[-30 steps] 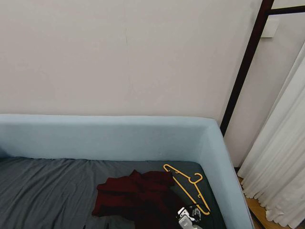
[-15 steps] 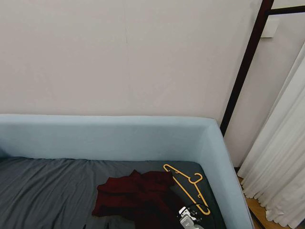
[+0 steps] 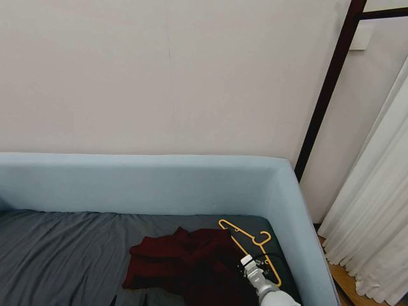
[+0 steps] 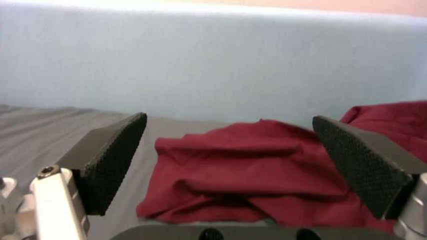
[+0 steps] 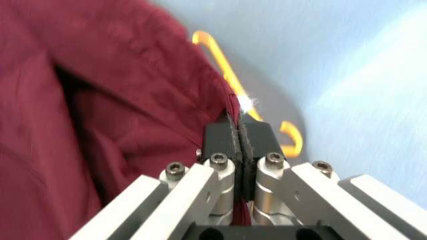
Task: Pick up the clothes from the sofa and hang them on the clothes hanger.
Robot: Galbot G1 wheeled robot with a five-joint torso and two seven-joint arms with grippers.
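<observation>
Sofa [image 3: 159, 182]: red garment [image 5: 100, 100] edge pinched between right jaws.

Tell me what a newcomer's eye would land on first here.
The dark red garment lies crumpled on the grey seat of the light blue sofa, near its right end, with an orange hanger beside it. The right gripper is shut on the garment's edge; the left gripper hangs open, facing it.

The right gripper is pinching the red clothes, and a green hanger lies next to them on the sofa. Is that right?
Almost. The hanger is orange, not green; the right wrist view shows it. The right gripper does pinch the dark red garment, with the hanger beside it on the sofa.
</observation>
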